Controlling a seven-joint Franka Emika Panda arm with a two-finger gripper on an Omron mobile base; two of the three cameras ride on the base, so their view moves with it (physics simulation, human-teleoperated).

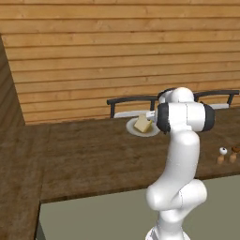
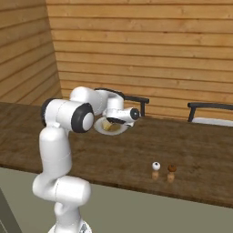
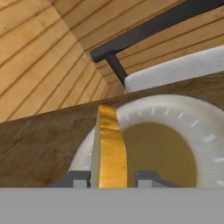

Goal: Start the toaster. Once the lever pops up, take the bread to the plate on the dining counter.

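On the dark brown wooden counter (image 1: 93, 154), the light tan square bread slice (image 3: 108, 148) stands on edge over the round off-white plate (image 3: 183, 118). Both dark fingers (image 3: 146, 177) flank it closely; real grasping I cannot tell. Right, two small shakers (image 2: 164, 172) stand.

You see the white arm's two-finger gripper (image 2: 110, 122) low over the round off-white plate (image 2: 119, 130) on the dark brown wood-grain dining counter (image 2: 191, 154); two small shakers (image 2: 164, 171) stand well right of that plate
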